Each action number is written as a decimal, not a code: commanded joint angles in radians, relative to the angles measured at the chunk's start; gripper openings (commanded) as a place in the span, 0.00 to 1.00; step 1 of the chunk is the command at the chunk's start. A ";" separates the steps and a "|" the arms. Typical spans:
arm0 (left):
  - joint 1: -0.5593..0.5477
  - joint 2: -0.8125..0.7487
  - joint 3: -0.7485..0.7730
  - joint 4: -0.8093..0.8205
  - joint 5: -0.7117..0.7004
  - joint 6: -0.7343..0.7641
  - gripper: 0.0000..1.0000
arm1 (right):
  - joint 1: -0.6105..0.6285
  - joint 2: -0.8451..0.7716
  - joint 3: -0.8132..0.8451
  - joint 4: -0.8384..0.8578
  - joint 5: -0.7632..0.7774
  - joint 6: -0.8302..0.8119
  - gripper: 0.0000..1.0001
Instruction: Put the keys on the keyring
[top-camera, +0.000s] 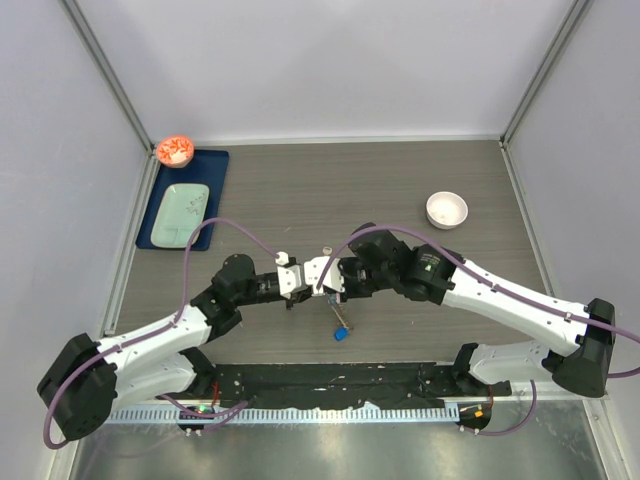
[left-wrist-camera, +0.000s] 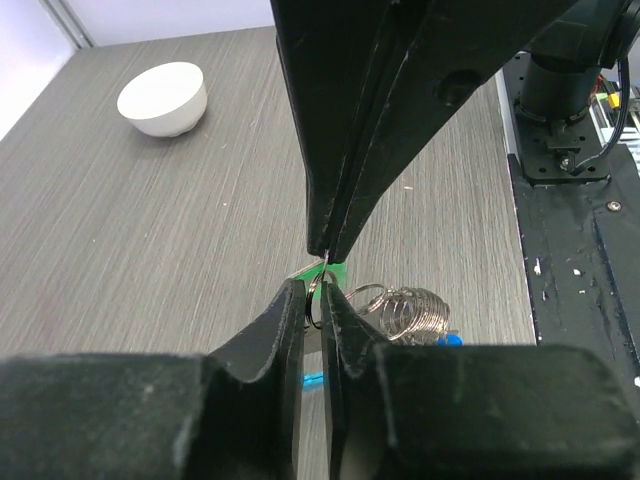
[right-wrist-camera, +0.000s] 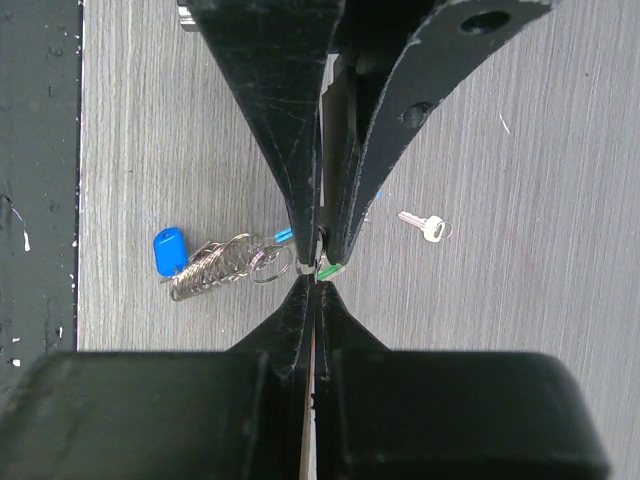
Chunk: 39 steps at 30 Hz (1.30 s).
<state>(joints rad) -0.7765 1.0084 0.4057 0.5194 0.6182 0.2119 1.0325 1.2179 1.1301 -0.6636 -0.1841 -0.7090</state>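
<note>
two keys show, quite unlike each other. the silver key lies flat and alone on the grey wood-grain table, near the meeting fingertips, on their right in the right wrist view. it is pale and plain, with a small rounded head and its short blade slanting up-left. the green key shows only as a bright green sliver of head, right where the two grippers meet tip to tip.

the keyring sits just beside that spot. it is a bunched coil of silvery links with a small dark-blue tag at the end nearer the arm bases. a thin light-blue strap runs from the coil in toward the fingertips. whether the coil rests on the table or hangs just over it i cannot tell.

the right gripper has its fingers pressed fully together, their tips at a thin bit of metal by the green head; which piece it is, is too small to make out. the left gripper has its fingers standing close, a narrow slit between them with a wire loop in it; whether they clamp it i cannot tell.

a white bowl stands well apart.
</note>
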 joint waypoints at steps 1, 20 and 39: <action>0.005 -0.019 0.033 -0.019 0.009 0.003 0.13 | 0.006 -0.032 0.045 0.010 0.026 -0.006 0.01; 0.006 -0.089 -0.010 0.050 -0.163 -0.192 0.00 | 0.008 -0.106 -0.064 0.002 0.057 0.069 0.01; 0.003 -0.025 -0.094 0.402 -0.262 -0.479 0.00 | 0.029 -0.158 -0.300 0.392 0.067 0.195 0.01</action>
<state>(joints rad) -0.7849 0.9745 0.3115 0.6956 0.4397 -0.1913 1.0443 1.0817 0.8581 -0.3557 -0.1211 -0.5659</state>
